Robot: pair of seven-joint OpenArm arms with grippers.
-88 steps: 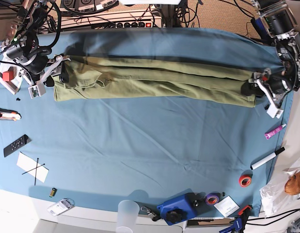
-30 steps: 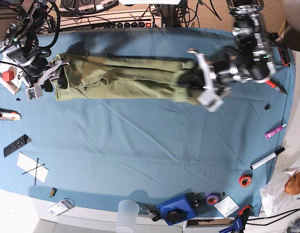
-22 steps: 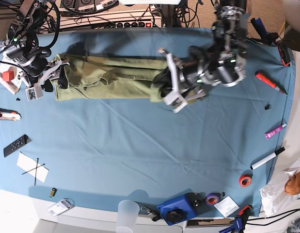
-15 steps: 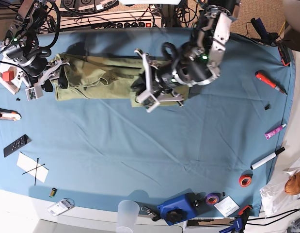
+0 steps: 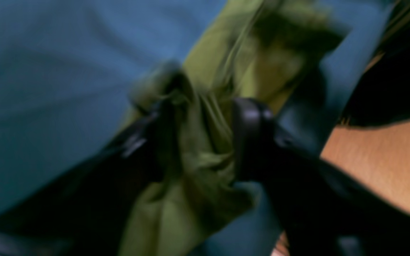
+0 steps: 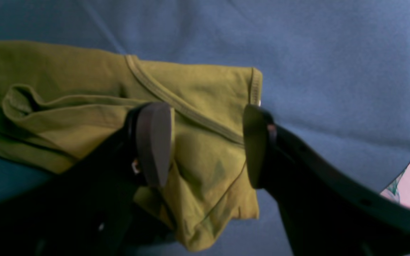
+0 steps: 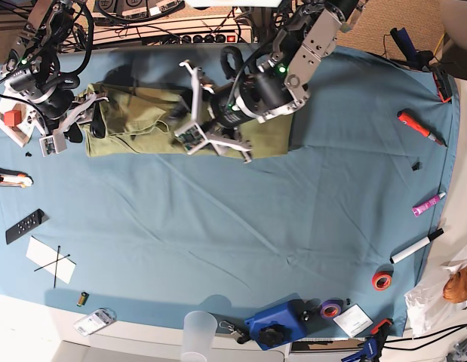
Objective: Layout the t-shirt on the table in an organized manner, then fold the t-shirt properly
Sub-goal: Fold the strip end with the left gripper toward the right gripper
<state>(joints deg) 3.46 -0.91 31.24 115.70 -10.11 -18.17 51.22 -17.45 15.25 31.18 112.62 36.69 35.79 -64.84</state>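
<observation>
**A:** Left wrist view is pretty smeared, but the left claw (image 5: 205, 138) has its two fingers (image 5: 249, 131) parted with a bunch of the t-shirt (image 5: 205, 156) sitting between them. Can't honestly tell if the cloth is pinched or just lying in the gap. Blue surface (image 5: 48, 89) off to one side of the claw, bare wood-coloured floor on the other.

**B:** Base view agrees, that left claw (image 7: 194, 105) is over the middle of the t-shirt (image 7: 135, 124), and the olive fabric runs out from it both ways in a long folded band, doubled up under the arm. What about the other one?

**A:** Right wrist view is sharp. Right claw (image 6: 205, 142) is released, fingers (image 6: 153, 142) wide apart, hovering over the shirt's sleeve end. A stitched sleeve seam crosses right between the fingers, and past them there's only the blue surface (image 6: 333, 71).

**B:** In the base view the right claw (image 7: 59, 124) sits at the band's far end from the left one.
</observation>
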